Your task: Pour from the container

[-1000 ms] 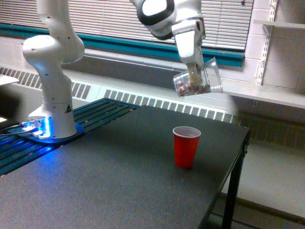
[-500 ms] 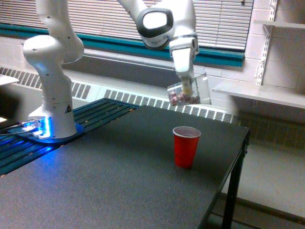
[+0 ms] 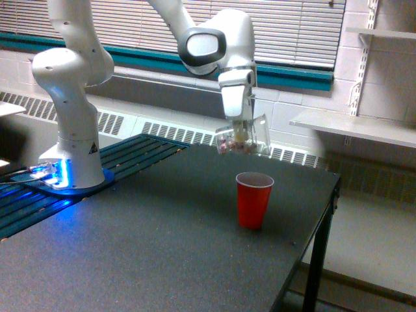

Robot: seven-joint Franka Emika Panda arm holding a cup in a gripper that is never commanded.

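A white robot arm reaches down from the upper centre of the frame. Its fingers (image 3: 241, 133) are clamped on a clear tumbler (image 3: 244, 138), held in the air just right of centre and tipped partly over, its mouth toward the right. Pink and white pieces sit in its lower left end. A red cup (image 3: 253, 199) stands upright on the dark table (image 3: 162, 253), below and slightly right of the tumbler, well apart from it. The risk: tipped further from this height, the pieces could scatter, bounce off the rim or miss the cup, landing on the table.
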